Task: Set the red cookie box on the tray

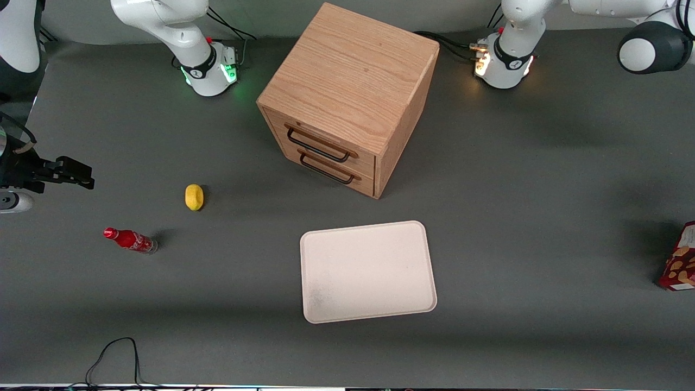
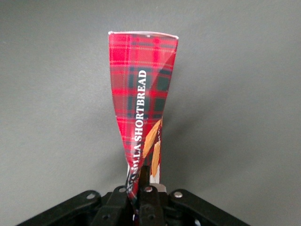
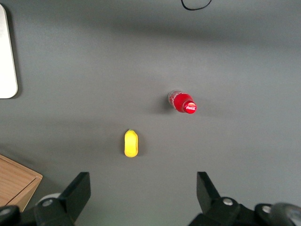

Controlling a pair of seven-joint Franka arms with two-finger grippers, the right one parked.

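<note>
My left gripper (image 2: 142,179) is shut on the red cookie box (image 2: 141,94), a slim tartan carton marked SHORTBREAD that stands up from the fingers over bare grey table. The carton looks squeezed and twisted where the fingers pinch it. In the front view only part of the box (image 1: 679,264) shows, at the working arm's end of the table, and the gripper itself is out of that view. Whether the box touches the table is unclear. The off-white tray (image 1: 368,270) lies flat mid-table with nothing on it, well apart from the box.
A wooden drawer cabinet (image 1: 347,92) stands farther from the front camera than the tray. A yellow fruit (image 1: 194,196) and a small red soda bottle (image 1: 130,240) lie toward the parked arm's end. A black cable (image 1: 117,353) loops near the front edge.
</note>
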